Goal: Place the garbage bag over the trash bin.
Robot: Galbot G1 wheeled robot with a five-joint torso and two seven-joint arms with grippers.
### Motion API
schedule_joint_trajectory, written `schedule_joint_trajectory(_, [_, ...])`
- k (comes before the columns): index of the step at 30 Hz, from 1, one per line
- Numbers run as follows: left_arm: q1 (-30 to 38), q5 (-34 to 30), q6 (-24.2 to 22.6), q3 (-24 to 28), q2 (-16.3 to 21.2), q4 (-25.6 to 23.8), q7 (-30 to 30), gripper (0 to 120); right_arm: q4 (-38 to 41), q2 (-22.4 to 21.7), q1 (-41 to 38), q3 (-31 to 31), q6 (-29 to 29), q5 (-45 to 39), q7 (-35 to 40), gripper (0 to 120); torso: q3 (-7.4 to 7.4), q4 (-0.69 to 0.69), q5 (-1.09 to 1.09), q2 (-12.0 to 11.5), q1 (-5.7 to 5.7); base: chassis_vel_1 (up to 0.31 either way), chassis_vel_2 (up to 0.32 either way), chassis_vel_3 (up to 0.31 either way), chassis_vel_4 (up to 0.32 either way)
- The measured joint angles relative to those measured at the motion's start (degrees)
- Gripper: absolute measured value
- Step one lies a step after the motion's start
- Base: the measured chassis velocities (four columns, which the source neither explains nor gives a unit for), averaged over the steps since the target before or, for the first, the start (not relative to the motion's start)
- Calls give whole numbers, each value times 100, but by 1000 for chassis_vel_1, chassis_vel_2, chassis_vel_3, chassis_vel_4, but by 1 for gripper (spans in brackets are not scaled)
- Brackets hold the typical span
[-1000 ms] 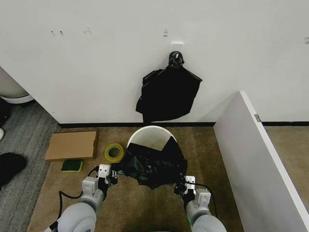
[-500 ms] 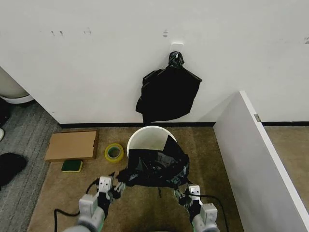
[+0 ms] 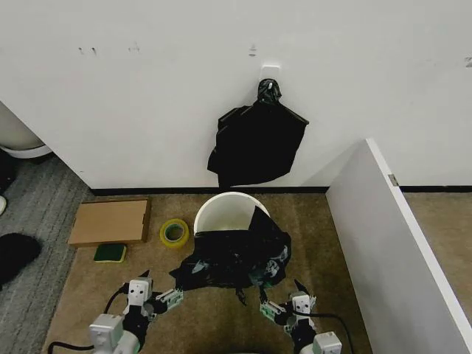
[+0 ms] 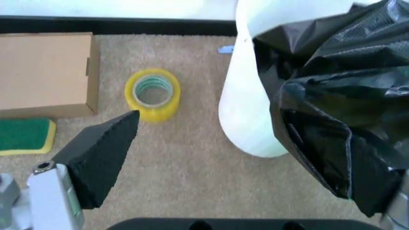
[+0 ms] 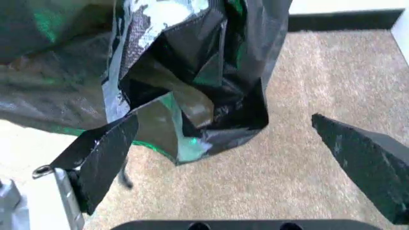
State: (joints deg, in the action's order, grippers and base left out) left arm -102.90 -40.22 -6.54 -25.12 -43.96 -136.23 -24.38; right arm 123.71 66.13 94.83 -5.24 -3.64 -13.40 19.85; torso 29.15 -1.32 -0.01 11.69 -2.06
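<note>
While the garbage bag (image 3: 236, 258) drapes the trash bin (image 3: 225, 212), the left gripper (image 3: 156, 293) and right gripper (image 3: 282, 299) sit near it, fingers spread, empty.

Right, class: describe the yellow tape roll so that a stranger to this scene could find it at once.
Start at the white wall and drop to the brown carpet at its foot. There a trash bin stands beside a flat cardboard box; the tape roll lies between them, a small yellow ring with a hollow centre.
</note>
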Motion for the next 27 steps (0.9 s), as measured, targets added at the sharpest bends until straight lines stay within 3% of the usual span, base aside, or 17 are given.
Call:
schedule_joint_trajectory(9, [-251,-194,143,-499,154,-9,16,100,163,-91,445,-59,395,424,-221,100,0,-1,0,0,-1,0,0,0,0])
schedule_joint_trajectory(12, [-459,-123,415,-725,259,52,135,100,244,-141,643,-116,672,599,-402,100,0,0,0,0,-1,0,0,0,0])
schedule_joint_trajectory(20, [-384,-468,940,-730,253,104,609,100,356,-188,623,-153,1030,543,-596,100,1,0,1,0,-1,0,0,0,0])
schedule_joint_trajectory(23, [-358,-964,937,-724,223,-13,757,100,477,-213,679,-176,1177,544,-684,100,1,0,0,0,-1,0,0,0,0])
schedule_joint_trajectory(27, [-197,-2139,328,-941,299,-142,725,100,527,-277,631,-226,1233,424,-695,100,1,0,3,0,-1,0,0,0,0])
